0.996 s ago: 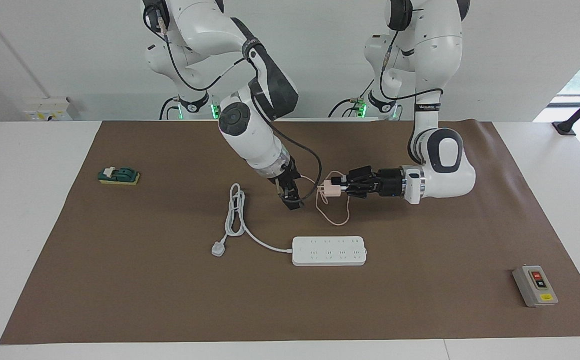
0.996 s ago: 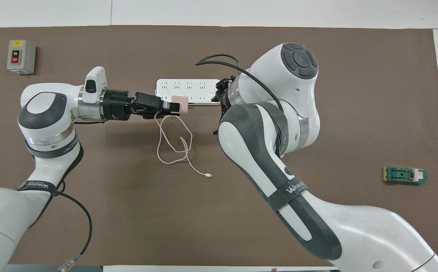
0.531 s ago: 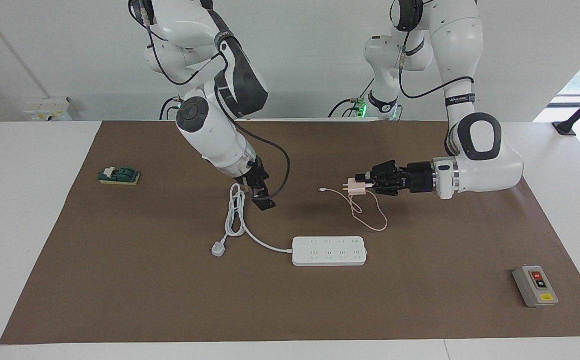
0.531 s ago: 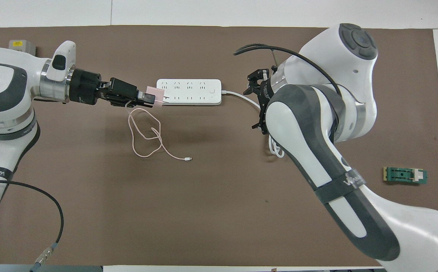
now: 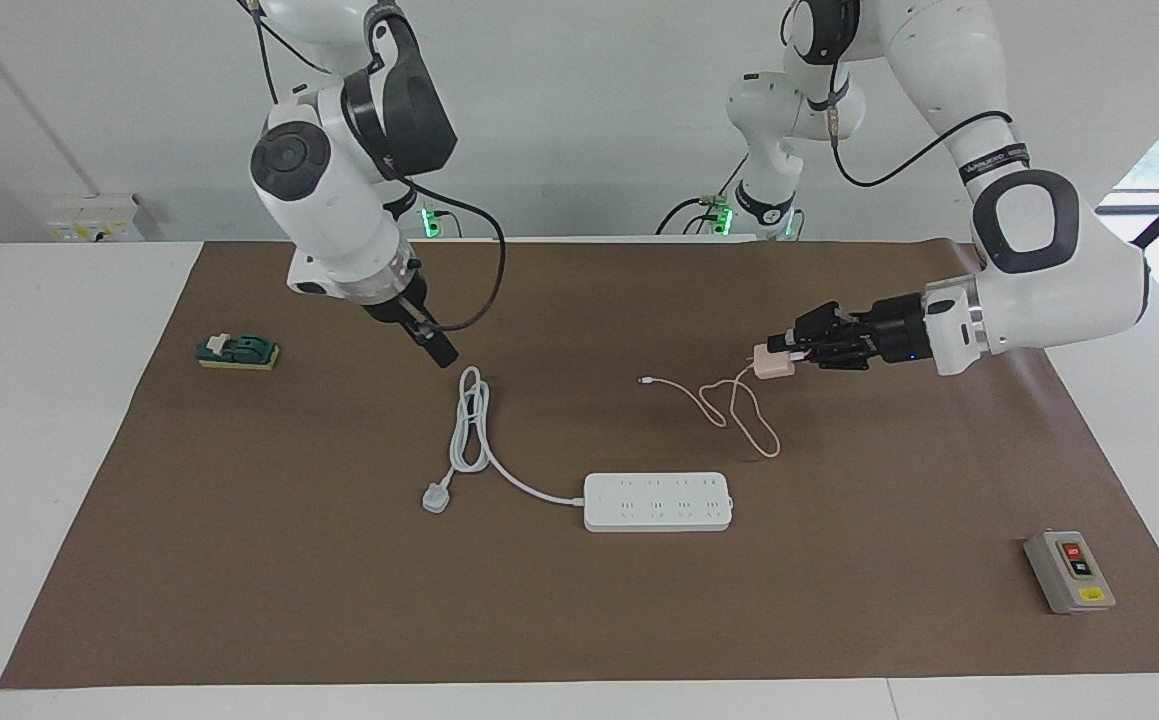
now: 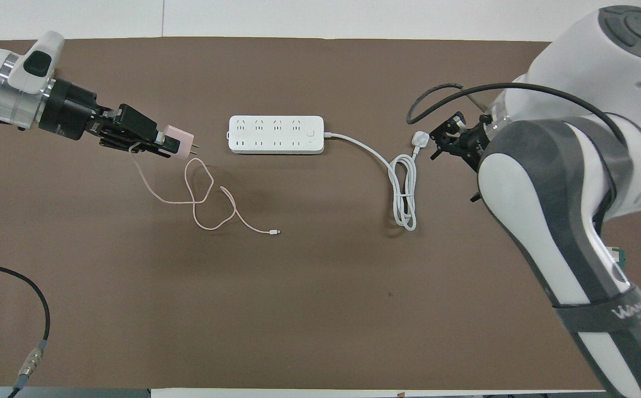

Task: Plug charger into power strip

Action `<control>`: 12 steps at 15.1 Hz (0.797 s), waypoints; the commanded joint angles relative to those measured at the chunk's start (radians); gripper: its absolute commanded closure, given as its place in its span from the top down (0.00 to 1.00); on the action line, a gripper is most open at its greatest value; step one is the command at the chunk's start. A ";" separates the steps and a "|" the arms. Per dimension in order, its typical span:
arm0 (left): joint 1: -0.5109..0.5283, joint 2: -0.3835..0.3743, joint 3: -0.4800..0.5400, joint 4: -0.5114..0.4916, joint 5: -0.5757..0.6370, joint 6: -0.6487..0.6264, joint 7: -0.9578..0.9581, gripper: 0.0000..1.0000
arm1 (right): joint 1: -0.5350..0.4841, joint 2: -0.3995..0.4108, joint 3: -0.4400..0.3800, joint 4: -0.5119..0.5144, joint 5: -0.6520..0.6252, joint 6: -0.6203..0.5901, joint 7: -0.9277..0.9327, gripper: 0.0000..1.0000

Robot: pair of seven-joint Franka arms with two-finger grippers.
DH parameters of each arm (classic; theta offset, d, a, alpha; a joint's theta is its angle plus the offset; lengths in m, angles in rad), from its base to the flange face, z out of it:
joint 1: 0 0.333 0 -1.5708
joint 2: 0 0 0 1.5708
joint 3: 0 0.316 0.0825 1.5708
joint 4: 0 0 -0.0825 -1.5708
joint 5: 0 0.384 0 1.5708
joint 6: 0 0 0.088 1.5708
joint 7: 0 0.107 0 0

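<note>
while the left gripper clamps the charger above the desk | step: carry away from power strip | next: turn prongs down over a socket | right gripper moves away, fingers unclear

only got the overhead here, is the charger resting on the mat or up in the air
observer: Up in the air. The left gripper holds the charger clear of the mat, and only its cable trails down onto it.
operator: right gripper looks like it's on the white plug, is it
observer: No. The right gripper hangs above the mat, well apart from the white plug.
operator: where's the grey button box, not in my view
observer: The grey box sits on the mat at the left arm's end, farther from the robots than the power strip.
</note>
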 commanded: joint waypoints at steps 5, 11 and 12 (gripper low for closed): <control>-0.004 0.016 -0.005 0.132 0.211 -0.041 -0.054 0.00 | -0.142 -0.110 0.016 -0.041 -0.072 -0.072 -0.488 1.00; -0.007 -0.045 -0.007 0.131 0.311 -0.031 -0.086 0.00 | -0.166 -0.153 0.013 -0.081 -0.093 -0.073 -0.572 1.00; -0.007 -0.054 -0.004 0.129 0.320 -0.022 -0.094 0.00 | -0.166 -0.153 0.012 -0.074 -0.093 -0.072 -0.569 1.00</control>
